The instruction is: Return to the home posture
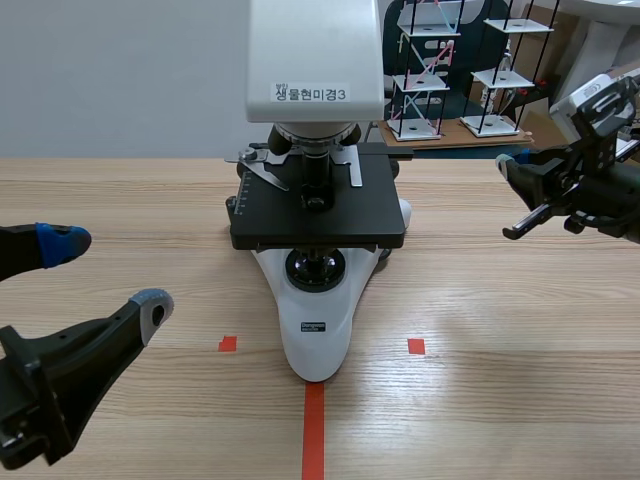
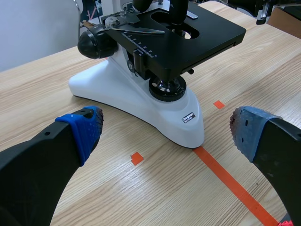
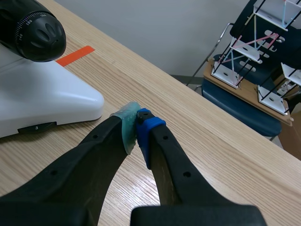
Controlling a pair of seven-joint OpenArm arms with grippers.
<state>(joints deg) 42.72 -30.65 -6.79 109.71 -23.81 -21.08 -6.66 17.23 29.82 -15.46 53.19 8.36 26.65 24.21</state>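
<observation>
- Black fingers spread wide: the left gripper (image 1: 108, 274) hangs low at the near left of the wooden table (image 1: 500, 400). Nothing sits between its blue pads, and it is well clear of the microscope (image 1: 318, 300).
- The right gripper (image 3: 136, 123) is pinched closed on nothing, pad against pad. It is out at the far right, beside the back of the microscope's white base but not touching it.
- Neither gripper holds anything or touches the microscope, so I'd judge the pull-back mostly done. What's left is probably a last settling of each arm, though I can't tell from here what the exact home pose is.
- The left gripper's fingers run from the near left edge inward and away, pointing toward the microscope's base. The right gripper's long axis lies across the table, tips toward the middle.
- The microscope stands in the centre, the narrow nose of its base on the red tape line (image 1: 314, 430), facing the robot.
</observation>
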